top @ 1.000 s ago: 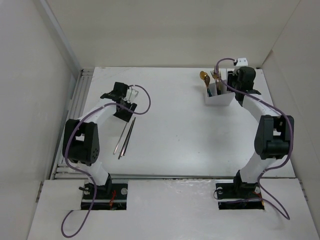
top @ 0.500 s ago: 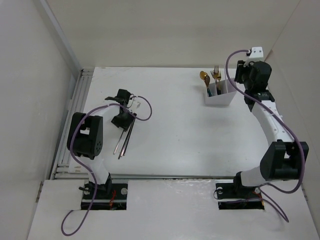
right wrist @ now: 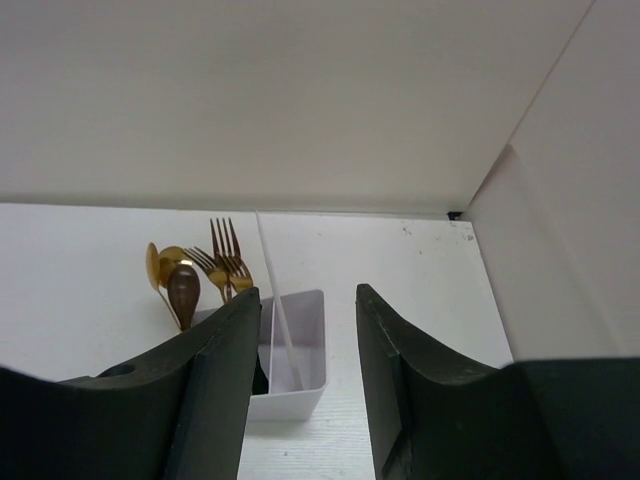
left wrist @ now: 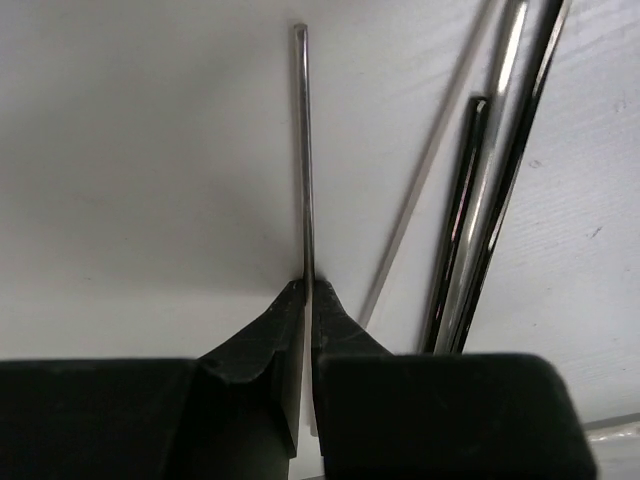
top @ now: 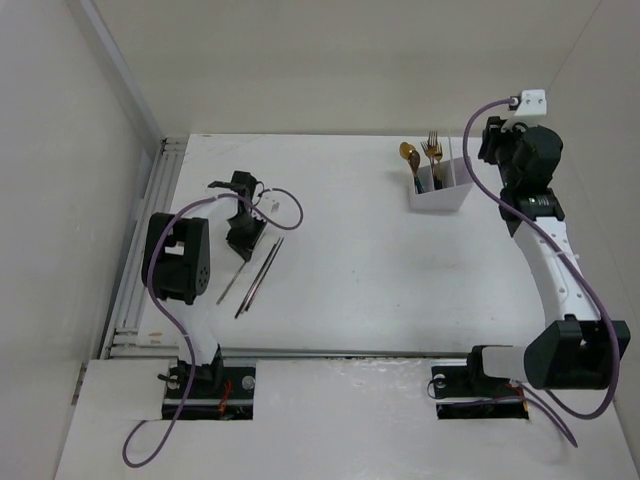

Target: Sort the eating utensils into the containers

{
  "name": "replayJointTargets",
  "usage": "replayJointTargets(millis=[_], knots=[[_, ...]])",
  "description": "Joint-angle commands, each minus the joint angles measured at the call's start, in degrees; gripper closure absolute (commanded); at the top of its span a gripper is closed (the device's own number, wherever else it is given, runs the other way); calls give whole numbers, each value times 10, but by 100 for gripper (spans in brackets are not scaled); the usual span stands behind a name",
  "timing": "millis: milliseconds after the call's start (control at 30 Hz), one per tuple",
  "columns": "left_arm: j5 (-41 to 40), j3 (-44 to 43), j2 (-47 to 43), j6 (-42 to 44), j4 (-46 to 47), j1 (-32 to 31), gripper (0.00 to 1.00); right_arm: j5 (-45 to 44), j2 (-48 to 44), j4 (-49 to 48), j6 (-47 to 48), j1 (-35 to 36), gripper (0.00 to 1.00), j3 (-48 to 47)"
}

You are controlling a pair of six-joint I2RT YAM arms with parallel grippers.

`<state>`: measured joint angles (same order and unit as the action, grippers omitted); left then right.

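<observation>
From above, the right arm has lifted off the box since a second ago, and the chopsticks have splayed on the table. Left wrist: the left gripper clamps one thin, stiff, likely slippery steel chopstick around mid-shaft, which balances better than an end. Right wrist: the right gripper is half-open and empty, above the boxed gold forks.

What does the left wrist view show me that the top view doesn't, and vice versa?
Left wrist only: the left gripper has its jaws shut on the middle of one chopstick. Top only: the white box holding spoons and forks at far right, with the right gripper near it. Both: the left gripper, the held chopstick and the other chopstick.
</observation>
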<state>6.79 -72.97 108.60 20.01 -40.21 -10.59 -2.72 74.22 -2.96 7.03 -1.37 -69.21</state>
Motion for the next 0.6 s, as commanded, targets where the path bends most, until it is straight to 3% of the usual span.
replayJointTargets(millis=[0,100,267,333,367,567], knots=[[12,-16,36,-22,11,21,100,6,-29,-10,-8,13,51,3],[18,-65,15,-27,6,28,100,20,-44,-10,-3,33,51,8],[74,-178,-42,-59,0,28,100,117,-50,-10,-3,117,51,14],[95,-238,-66,-67,0,22,100,145,-23,-10,-17,155,40,14],[117,-257,-73,-67,0,22,100,167,-10,-10,-24,198,27,7],[192,-356,-107,-122,7,-3,100,255,138,-49,-99,329,21,-97]])
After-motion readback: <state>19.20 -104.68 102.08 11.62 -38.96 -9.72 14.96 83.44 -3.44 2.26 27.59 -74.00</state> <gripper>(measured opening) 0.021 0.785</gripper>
